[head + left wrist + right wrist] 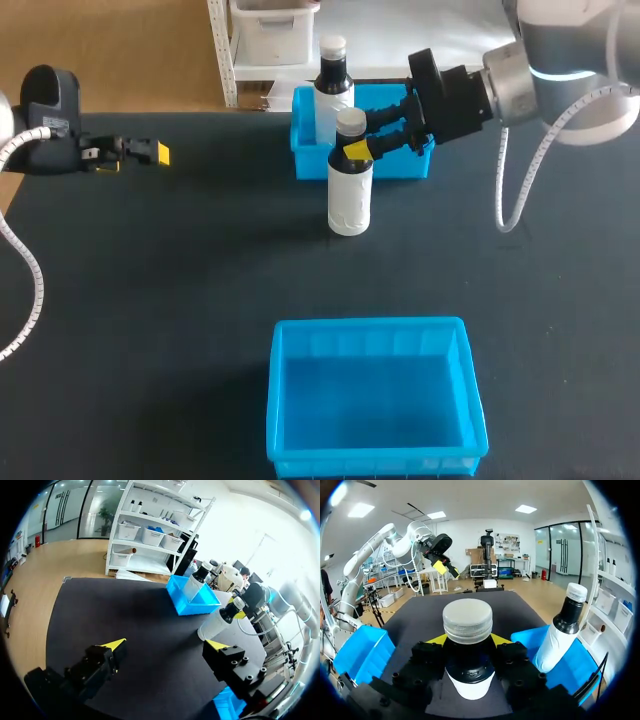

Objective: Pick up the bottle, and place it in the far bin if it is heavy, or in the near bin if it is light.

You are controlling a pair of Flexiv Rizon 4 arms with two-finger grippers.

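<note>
A white bottle with a dark neck and a pale cap stands upright on the black table, just in front of the far blue bin. My right gripper comes in from the right at neck height. In the right wrist view its fingers press the bottle from both sides under the cap, so the gripper is shut on it. The near blue bin sits empty at the front. My left gripper hovers at the far left, open and holding nothing.
A second bottle, white with a black neck, stands in the far bin's left part, right behind the gripped one. Bare black tabletop lies between the two bins and across the left half.
</note>
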